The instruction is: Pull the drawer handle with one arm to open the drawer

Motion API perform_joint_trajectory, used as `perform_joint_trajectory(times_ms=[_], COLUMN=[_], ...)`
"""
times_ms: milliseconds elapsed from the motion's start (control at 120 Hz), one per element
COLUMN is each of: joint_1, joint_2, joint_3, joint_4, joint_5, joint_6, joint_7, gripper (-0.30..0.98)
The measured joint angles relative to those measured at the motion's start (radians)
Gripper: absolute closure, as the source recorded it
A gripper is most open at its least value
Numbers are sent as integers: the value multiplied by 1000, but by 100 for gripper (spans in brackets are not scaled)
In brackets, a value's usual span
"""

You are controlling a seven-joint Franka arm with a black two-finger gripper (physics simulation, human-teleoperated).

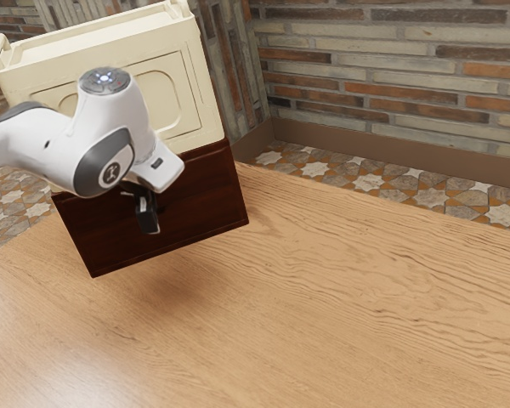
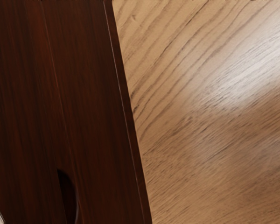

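The black gripper (image 1: pixel 147 214) hangs from the white hand in front of the dark red-brown drawer unit (image 1: pixel 206 191), over the middle of its front. Whether it touches that front cannot be told. In the wrist view the dark wood drawer front (image 2: pixel 93 112) runs along beside the table, and a curved dark piece (image 2: pixel 71 198), possibly the handle or a recess, stands out on it. The arm and hand hide part of the front in the exterior view, and I cannot make out a handle there.
A cream-coloured box-like upper part (image 1: pixel 166 51) with raised end rails sits above the dark drawer unit. The wooden table (image 1: pixel 323 297) extends in front of it and toward the exterior view's right. Behind are a patterned tile floor (image 1: pixel 365 181) and a brick wall (image 1: pixel 391 76).
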Motion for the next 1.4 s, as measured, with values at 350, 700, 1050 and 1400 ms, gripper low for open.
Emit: perform_joint_trajectory(times_ms=[350,700,1050,1400], joint_1=[-25,-65,-104,-131], joint_2=[-63,-130,-241,-310], joint_3=[-1,-1,3,-11], joint_4=[-63,-157,-259,-333], joint_5=[66,95,102,106], joint_6=[7,20,23,24], joint_7=[2,14,17,16], gripper=[1,3,2,1])
